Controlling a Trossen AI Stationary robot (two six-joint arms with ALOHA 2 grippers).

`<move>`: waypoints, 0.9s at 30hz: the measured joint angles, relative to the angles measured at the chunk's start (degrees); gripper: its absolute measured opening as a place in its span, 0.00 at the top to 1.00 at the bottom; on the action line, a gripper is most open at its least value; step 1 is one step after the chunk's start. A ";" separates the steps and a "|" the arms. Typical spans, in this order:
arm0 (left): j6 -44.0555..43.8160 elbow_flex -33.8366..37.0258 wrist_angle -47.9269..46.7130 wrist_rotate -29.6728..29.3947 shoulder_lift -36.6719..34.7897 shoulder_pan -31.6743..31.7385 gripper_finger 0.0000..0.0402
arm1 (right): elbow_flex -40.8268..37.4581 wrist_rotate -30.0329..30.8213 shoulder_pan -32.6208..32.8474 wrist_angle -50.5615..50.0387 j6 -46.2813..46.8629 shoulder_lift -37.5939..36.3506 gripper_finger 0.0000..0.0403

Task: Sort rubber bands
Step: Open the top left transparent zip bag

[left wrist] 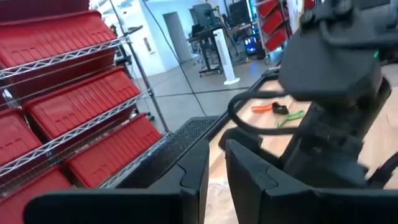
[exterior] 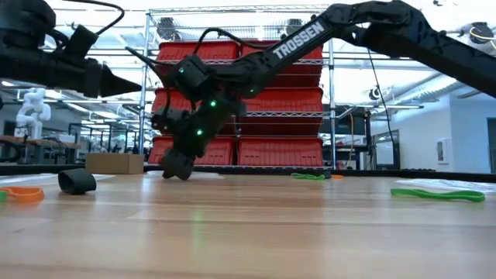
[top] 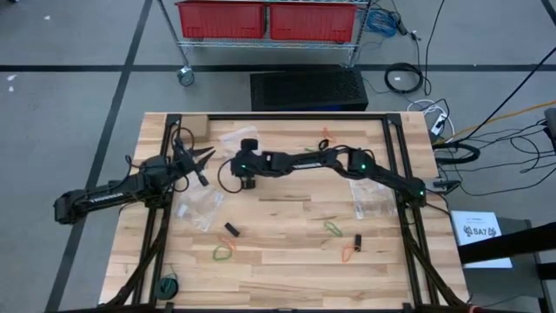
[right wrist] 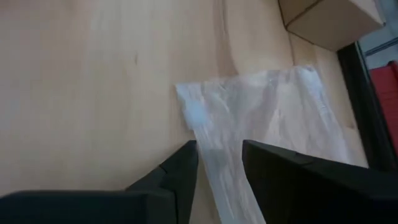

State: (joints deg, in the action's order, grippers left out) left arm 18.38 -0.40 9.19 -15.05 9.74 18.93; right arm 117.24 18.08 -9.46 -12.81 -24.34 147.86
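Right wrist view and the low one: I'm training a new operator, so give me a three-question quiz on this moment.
1. True or false: the left gripper holds a rubber band.
2. In the right wrist view, what lies on the wooden table just ahead of the right gripper? A) a crumpled clear plastic bag B) a red bin C) a black cable
3. Fill in: in the low view, the thin rubber band lying flat at the right is ____.

Key: 1 false; 2 A; 3 green.
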 joint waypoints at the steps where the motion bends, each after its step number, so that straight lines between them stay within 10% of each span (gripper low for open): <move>1: -0.01 0.00 0.03 0.02 0.00 -0.01 0.85 | 0.51 -0.21 -0.14 -0.57 0.42 0.47 0.71; 9: 0.00 0.00 1.46 -2.57 0.00 -0.03 0.85 | 0.96 -0.45 -0.36 -1.88 2.78 1.02 0.97; 27: -8.66 -0.15 2.34 6.43 0.39 -0.03 0.89 | 0.59 -0.27 1.68 -28.32 11.29 -13.77 1.00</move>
State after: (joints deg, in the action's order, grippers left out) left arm 9.72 -0.56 11.53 -8.62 10.13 18.90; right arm 117.83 17.81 -7.78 -41.13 -13.05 134.09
